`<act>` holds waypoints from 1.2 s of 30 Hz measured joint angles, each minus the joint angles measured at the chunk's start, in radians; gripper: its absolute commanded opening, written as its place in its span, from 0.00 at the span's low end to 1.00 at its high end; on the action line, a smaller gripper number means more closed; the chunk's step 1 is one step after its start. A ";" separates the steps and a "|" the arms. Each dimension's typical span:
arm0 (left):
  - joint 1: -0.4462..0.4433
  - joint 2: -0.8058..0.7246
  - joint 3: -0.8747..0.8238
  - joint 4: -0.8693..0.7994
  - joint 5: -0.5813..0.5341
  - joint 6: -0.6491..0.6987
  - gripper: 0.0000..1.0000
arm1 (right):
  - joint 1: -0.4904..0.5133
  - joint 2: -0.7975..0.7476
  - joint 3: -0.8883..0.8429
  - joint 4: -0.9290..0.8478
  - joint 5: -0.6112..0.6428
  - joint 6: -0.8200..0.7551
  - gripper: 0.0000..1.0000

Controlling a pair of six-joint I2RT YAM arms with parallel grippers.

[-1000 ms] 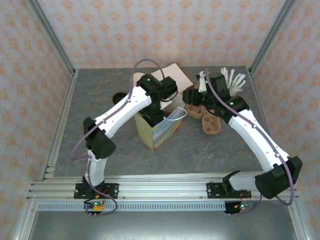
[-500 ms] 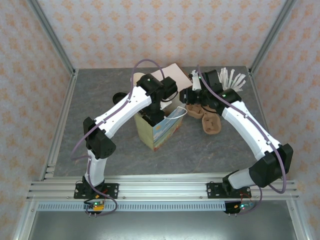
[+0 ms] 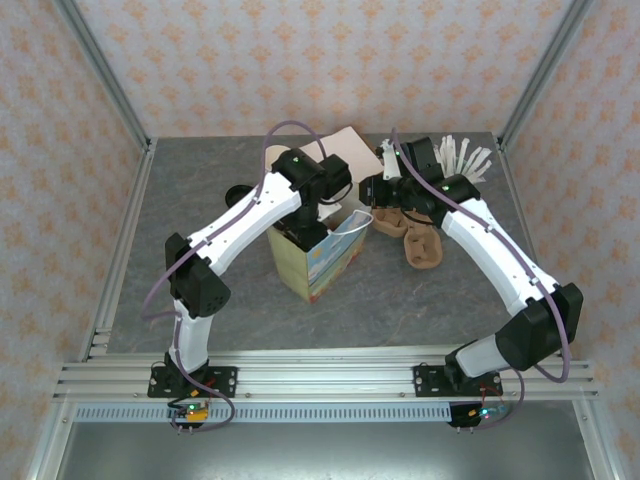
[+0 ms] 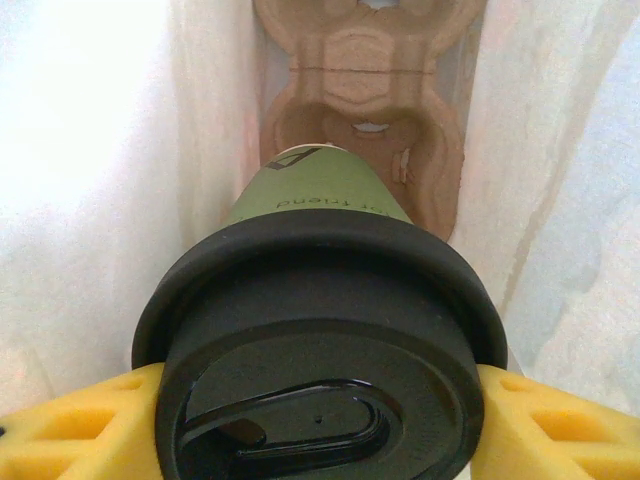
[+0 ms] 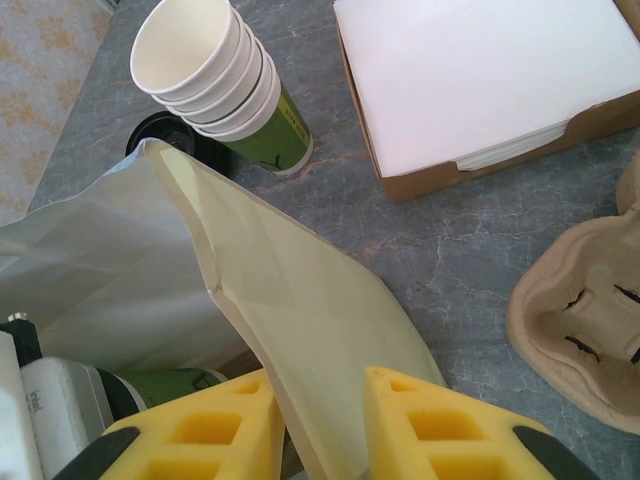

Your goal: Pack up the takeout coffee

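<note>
Moved: right arm has swung in toward the paper bag [image 3: 318, 262] since a second ago, and its fingers have narrowed onto the bag's rim; the left arm has stayed over the bag mouth.
Left fingers: left fingers [image 4: 70, 430] are clamped on either side of the takeout coffee [image 4: 320, 330], on the lid itself.
Right fingers: right fingers [image 5: 440, 420] are pinched on the bag's upper wall, with paper running between them.
Step in hand: lowering the coffee into the bag, by my reading.
Doing it well: keep the cup upright and centred between the white bag walls. Aim its base at the near well of the pulp carrier [image 4: 365, 120] on the bag floor. Let go only once the base is seated. The right side should keep the mouth pulled wide without tipping the bag on the bench [image 3: 200, 200].
Where the coffee is: inside the bag, above the carrier. Whether it already touches the well I cannot tell.
How the coffee looks: olive-green paper wall with dark print, topped by a round black plastic lid with a raised sip slot. The lid sits level and fully on.
</note>
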 measured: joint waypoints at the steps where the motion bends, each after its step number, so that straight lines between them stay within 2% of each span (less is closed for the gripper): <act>1: 0.003 0.000 0.000 0.000 0.004 0.000 0.39 | 0.001 0.000 0.000 0.000 0.000 0.000 0.26; 11: 0.014 0.000 0.011 0.000 0.045 -0.005 0.39 | 0.003 0.000 0.000 0.000 0.000 0.000 0.25; 36: 0.025 0.006 0.047 0.014 0.051 -0.028 0.37 | 0.008 0.000 0.000 0.000 0.008 -0.004 0.24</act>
